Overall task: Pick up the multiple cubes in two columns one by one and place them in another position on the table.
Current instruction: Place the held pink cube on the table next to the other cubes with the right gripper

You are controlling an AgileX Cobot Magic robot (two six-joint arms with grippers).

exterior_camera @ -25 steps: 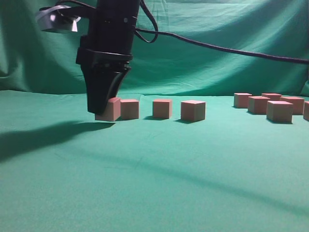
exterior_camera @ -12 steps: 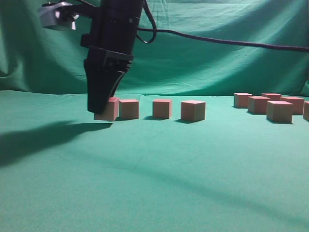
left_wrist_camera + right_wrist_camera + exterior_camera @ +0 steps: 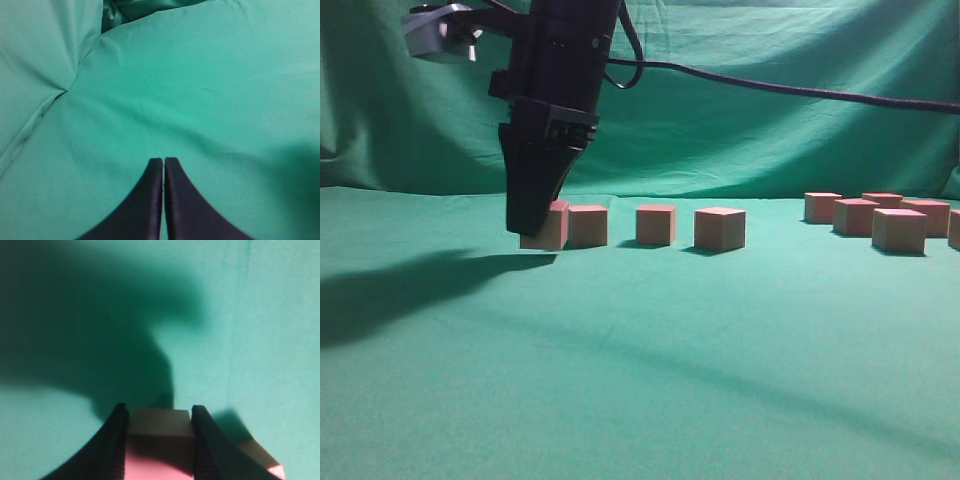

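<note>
At counter left: right claw (image 3: 533, 225) reaches across and clamps a cube (image 3: 159, 440) between both fingers, the cube low over the teal counter (image 3: 640, 360)
Row beside it: three more cubes, the nearest (image 3: 588, 225) just beside the gripped one
Far right: a cluster of cubes (image 3: 880, 220), well apart
Left claw (image 3: 163, 162): fingers pressed together, holding nothing, above bare cloth
</note>
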